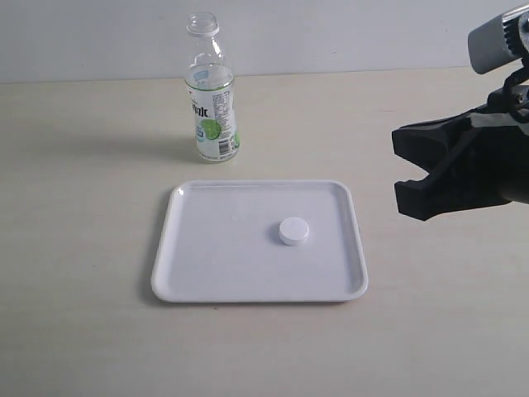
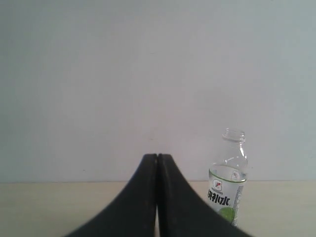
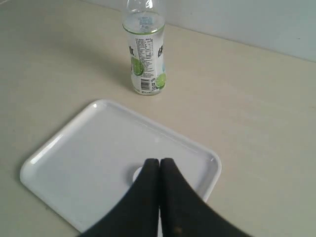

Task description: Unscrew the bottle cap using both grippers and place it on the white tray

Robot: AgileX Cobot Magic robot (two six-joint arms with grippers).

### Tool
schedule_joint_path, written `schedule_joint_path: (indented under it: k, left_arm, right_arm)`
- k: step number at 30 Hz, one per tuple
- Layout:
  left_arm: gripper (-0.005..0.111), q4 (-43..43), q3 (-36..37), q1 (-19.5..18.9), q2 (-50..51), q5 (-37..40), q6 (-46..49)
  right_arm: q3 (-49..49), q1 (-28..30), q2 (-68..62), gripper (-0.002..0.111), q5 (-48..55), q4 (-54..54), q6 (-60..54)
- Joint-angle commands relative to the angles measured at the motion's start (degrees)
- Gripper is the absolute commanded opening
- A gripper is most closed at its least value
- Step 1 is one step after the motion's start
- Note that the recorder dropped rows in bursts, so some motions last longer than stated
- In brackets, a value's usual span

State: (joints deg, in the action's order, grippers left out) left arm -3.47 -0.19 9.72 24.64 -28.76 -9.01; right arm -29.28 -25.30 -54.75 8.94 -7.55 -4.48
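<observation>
Beige tabletop (image 1: 74, 215) under a plain pale wall (image 1: 347, 33) is the whole setting in the exterior view. The bottle (image 1: 212, 99) stands upright with its neck bare, well apart from the right gripper (image 1: 409, 169), which hangs over the table out past the side of the white tray (image 1: 190, 273). The bottle cap (image 1: 293, 231) lies flat on the tray, on the half nearer that gripper. From this angle it is hard to read how the fingers stand.

In the left wrist view, the left gripper (image 2: 157, 165) has its jaws pressed together on nothing. The bottle (image 2: 228, 182) stands beyond the tips and off to one side, clear of them. Neither tray nor cap shows here.

In the right wrist view, the right gripper has jaws that also meet with nothing between them. The cap (image 3: 137, 174) shows only as a sliver beside the tips, mostly hidden behind them. The tray (image 3: 59, 163) spreads beneath and ahead of the jaws, and the bottle (image 3: 144, 54) stands past its far rim.

The job looks done, so the risk now lies in clearing away. If the right arm drops or sweeps low, its fingers could flick the cap off the tray or shove the tray into the bottle. A light, uncapped bottle would tip at a small knock. Whether it holds liquid cannot be told.
</observation>
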Motion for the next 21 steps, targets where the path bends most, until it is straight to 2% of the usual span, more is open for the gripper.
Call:
schedule_joint_path:
  k: [1, 5, 9, 12, 17, 21]
  left_arm:
    - [0.0, 0.7, 0.2, 0.0, -0.3, 0.7, 1.8]
    - [0.0, 0.6, 0.2, -1.4, -3.7, 8.6, 4.0]
    - [0.0, 0.5, 0.2, -3.9, -10.2, 23.5, 4.3]
    - [0.0, 0.5, 0.2, -5.2, -15.7, 30.8, 4.3]
    - [0.0, 0.5, 0.2, -5.7, -24.6, 37.7, 4.3]
    - [0.0, 0.5, 0.2, -5.8, -24.6, 40.5, 4.3]
  right_arm:
    - [0.3, 0.0, 0.3, 0.0, -0.7, 0.0, 0.0]
    - [0.3, 0.0, 0.3, 0.0, -0.7, 0.0, 0.0]
    - [0.3, 0.0, 0.3, 0.0, -0.7, 0.0, 0.0]
    - [0.3, 0.0, 0.3, 0.0, -0.7, 0.0, 0.0]
    - [0.3, 0.0, 0.3, 0.0, -0.7, 0.0, 0.0]
    - [0.3, 0.0, 0.3, 0.0, -0.7, 0.0, 0.0]
